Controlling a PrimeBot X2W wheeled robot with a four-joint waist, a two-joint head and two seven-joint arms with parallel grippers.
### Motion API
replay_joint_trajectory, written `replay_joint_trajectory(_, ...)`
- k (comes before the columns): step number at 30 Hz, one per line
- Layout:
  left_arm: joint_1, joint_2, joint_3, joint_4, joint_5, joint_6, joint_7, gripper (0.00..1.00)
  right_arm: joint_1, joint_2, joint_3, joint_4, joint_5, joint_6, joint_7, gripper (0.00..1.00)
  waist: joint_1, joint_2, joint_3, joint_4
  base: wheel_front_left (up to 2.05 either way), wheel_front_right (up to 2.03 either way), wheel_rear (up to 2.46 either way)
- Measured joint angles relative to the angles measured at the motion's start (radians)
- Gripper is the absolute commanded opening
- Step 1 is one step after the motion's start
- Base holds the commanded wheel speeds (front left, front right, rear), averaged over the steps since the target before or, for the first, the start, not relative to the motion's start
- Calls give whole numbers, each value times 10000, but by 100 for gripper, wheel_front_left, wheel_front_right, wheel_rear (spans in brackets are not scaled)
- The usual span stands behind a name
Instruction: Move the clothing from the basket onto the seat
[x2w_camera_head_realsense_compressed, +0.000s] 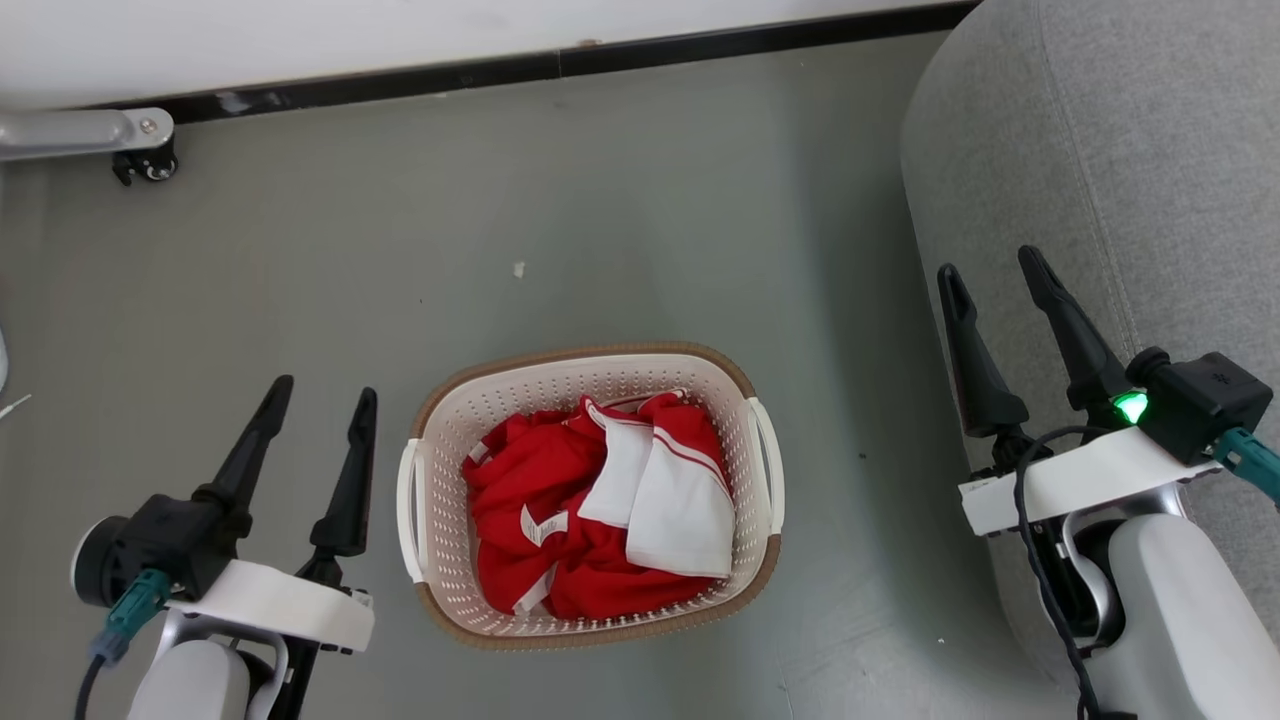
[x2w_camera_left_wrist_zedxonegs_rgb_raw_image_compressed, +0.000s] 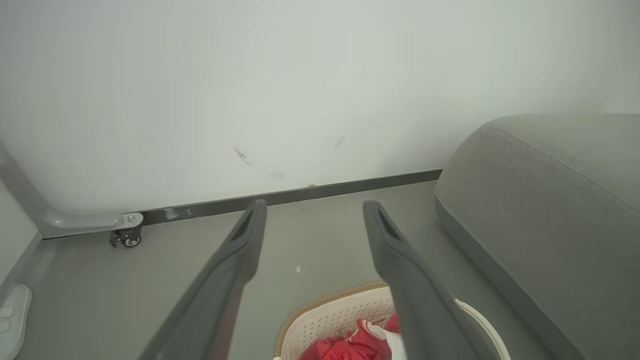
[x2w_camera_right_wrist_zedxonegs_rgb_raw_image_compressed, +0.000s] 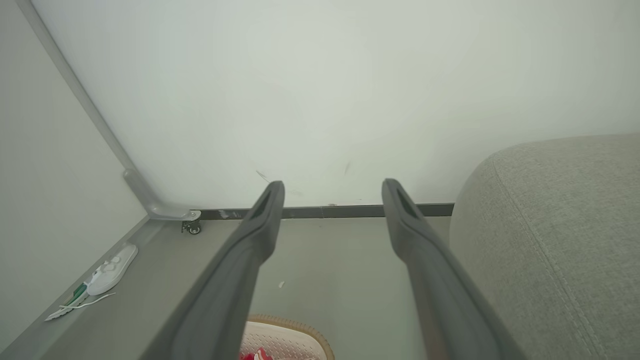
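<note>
At the lower left of the head view the left gripper (x2w_camera_head_realsense_compressed: 326, 388) rises from its pale forearm, its two dark fingers spread wide with nothing between them. At the lower right the right gripper (x2w_camera_head_realsense_compressed: 989, 260) stands the same way, wide and empty, its tips in front of the rounded edge of the seat (x2w_camera_head_realsense_compressed: 1100, 150). The basket (x2w_camera_head_realsense_compressed: 450, 420) sits on the grey floor (x2w_camera_head_realsense_compressed: 650, 200) in the lower middle of the frame, between the two grippers, just right of the left fingers and well apart from the right ones. The clothing (x2w_camera_head_realsense_compressed: 520, 480) lies crumpled inside it, red with a white panel folded on top toward the right, below the brown rim. Neither gripper touches basket or fabric. In the left wrist view the basket shows at the bottom edge, partly behind the right-hand finger, with red cloth in it. In the right wrist view a bit of its rim shows at the bottom between the fingers. The seat takes the right side of the head view, a strip of bare floor between it and the basket. Along the top runs a white wall (x2w_camera_head_realsense_compressed: 400, 30) with a dark skirting strip (x2w_camera_head_realsense_compressed: 560, 65), and a small caster (x2w_camera_head_realsense_compressed: 150, 165) sits at the upper left. A white speck (x2w_camera_head_realsense_compressed: 519, 268) lies on the floor above the basket, and a white slipper (x2w_camera_right_wrist_zedxonegs_rgb_raw_image_compressed: 112, 262) lies at the left of the right wrist view.
</note>
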Motion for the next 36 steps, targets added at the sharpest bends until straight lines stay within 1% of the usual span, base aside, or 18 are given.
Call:
replay_joint_trajectory(12,-667,184,-861,470,-44,0,-2,100,-387,12,161,-31,4,0,0,100,0,0,767,-250,0,0,0)
replay_joint_trajectory(15,-815,238,-1018,731,-259,0,-2,100,-557,12,194,-58,35,0,0,100,-1,0,953,-317,0,0,0)
replay_joint_trajectory(22,-1181,387,-1390,1304,-270,0,-2,100,-779,10,209,-284,299,0,-71,100,0,0,1390,-482,0,0,0)
replay_joint_trajectory(27,-1519,635,-1795,1779,-274,0,0,100,-972,13,236,-420,430,0,-73,100,0,0,1717,-603,0,0,0)
replay_joint_trajectory(34,-2176,752,-2364,2314,-242,0,4,100,-1222,13,240,-652,629,0,-73,100,0,0,2182,-788,0,0,0)
replay_joint_trajectory(36,-2363,865,-2527,2476,-228,0,25,100,-1370,15,247,-673,686,0,-73,100,-1,0,2318,-843,0,0,0)
